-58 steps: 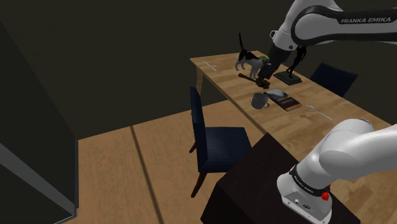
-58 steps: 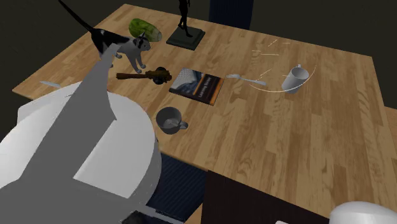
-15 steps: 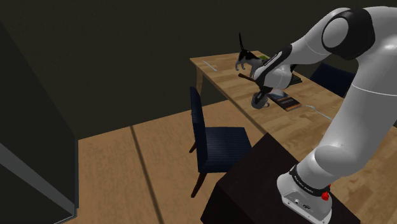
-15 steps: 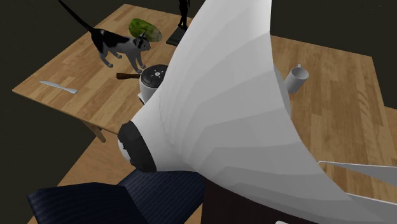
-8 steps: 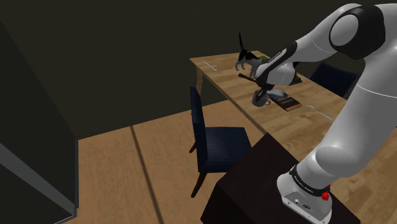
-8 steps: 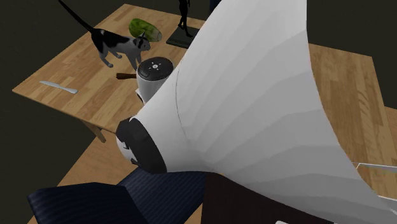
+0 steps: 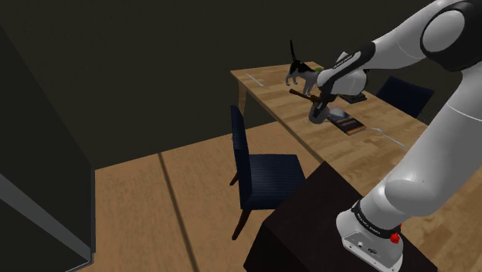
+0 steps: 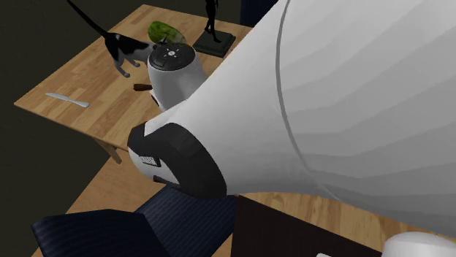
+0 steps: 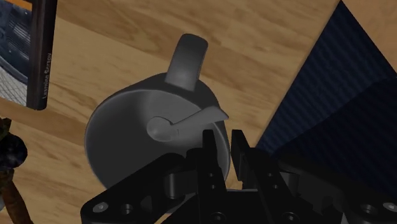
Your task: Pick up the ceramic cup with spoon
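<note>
A grey cup [image 9: 137, 130] with a handle and a grey spoon [image 9: 184, 124] lying inside hangs from my gripper [image 9: 222, 145]. The two black fingers are shut on the cup's rim wall, to the side of the handle. In the shoulder view the cup [image 7: 317, 117] is a little above the wooden table [image 7: 266, 86], near its front edge, with the gripper [image 7: 321, 105] just above it. The white arm bends down to it from the shoulder view's upper right.
A book [image 7: 350, 124] lies just beyond the cup. A cat figurine [image 7: 298, 73], a green object [image 8: 166, 33], a dark statuette base [image 8: 213, 44] and a knife [image 8: 67, 100] share the table. A blue chair [image 7: 263, 174] stands below the cup's side, another [image 7: 405, 93] behind.
The arm has straightened upward and the gripper has risen slightly, carrying the cup up off the table. The fingers have closed on the rim.
</note>
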